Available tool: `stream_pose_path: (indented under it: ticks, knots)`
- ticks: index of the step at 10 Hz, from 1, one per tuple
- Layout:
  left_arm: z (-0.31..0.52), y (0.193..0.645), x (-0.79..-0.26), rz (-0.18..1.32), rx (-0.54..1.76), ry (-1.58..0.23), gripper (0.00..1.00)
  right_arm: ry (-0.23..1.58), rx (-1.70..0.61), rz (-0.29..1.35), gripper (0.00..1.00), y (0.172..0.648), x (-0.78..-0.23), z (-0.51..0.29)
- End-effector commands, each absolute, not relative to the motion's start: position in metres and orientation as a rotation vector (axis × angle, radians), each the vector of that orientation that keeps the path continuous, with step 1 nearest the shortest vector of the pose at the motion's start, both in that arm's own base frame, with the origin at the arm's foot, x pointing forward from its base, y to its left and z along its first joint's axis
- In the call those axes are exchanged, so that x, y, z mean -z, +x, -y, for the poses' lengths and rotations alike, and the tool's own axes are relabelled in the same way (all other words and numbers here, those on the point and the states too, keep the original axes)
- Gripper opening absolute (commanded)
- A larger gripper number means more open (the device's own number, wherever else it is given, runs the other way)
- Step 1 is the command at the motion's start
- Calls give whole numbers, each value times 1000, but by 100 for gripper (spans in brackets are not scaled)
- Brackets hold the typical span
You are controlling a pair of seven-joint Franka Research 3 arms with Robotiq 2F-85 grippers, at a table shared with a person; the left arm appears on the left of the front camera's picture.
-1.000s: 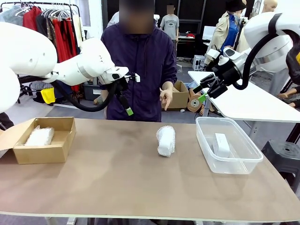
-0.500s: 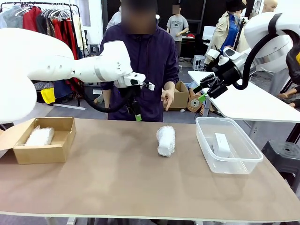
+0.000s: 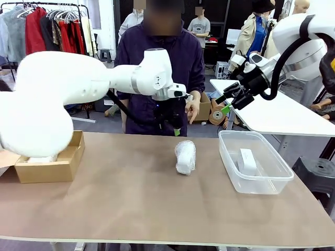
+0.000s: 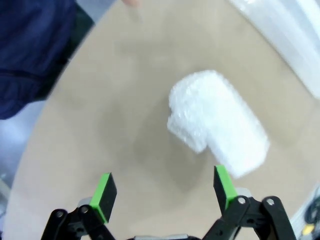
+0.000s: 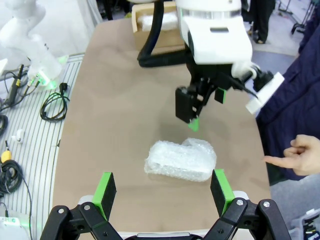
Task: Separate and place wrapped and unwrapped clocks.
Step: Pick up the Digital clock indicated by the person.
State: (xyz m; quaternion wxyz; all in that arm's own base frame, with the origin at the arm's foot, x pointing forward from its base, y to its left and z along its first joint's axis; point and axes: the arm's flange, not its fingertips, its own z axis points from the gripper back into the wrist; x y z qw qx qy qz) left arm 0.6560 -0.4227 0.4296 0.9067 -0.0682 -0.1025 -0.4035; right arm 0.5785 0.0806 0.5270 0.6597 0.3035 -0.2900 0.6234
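My left arm has swung away from the cardboard box (image 3: 57, 170) at the table's (image 3: 131, 204) left edge and come across toward the middle; a second ago my left gripper (image 3: 176, 129) hung a little left of the table's middle, and now it hangs near the far edge, just behind the wrapped clock (image 3: 185, 157); nothing on the table has shifted; my right gripper (image 3: 226, 108) has stayed high off the right end, released and empty. I take it that the boxed bundle (image 5: 157, 20) is already sorted, that the bare clock (image 3: 247, 161) belongs where it lies in the clear tub (image 3: 261, 184) near the right edge, and that this last wrapped one is my next pick, bound for the box.

The wrapped clock lies on its side in the middle of the table, a little toward the far edge, between box and tub and touching neither; my left jaws stand wide apart and hold nothing; in my left wrist view the clock sits ahead of the pads and off toward one of them, not between them; I judge I must shift over it before descending, and the crinkly wrap may slip.
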Motion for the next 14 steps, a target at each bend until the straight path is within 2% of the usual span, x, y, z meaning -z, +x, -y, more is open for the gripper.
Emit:
stream_pose_path:
  ticks: [1,4,5,6,9,10,14]
  knots:
    - [454,676,-427,216,727,-94,100,681,-1414,655,100,577,-529,-80]
    - [477,671,-414,209,713,-220,100,681,-1414,655,100,577,-529,-80]
    - [463,673,-420,295,820,-172,100,681,-1414,655,100,577,-529,-80]
    - [468,650,-400,208,709,-164,100,681,-1414,655,100,577,-529,-80]
    - [468,654,-402,230,737,-172,100,681,-1414,655,100,577,-529,-80]
    - [471,655,-398,188,627,-150,100,681,-1414,655,100,577,-529,-80]
    - [483,646,-402,173,458,-159,100,681,-1414,655,100,577,-529,-80]
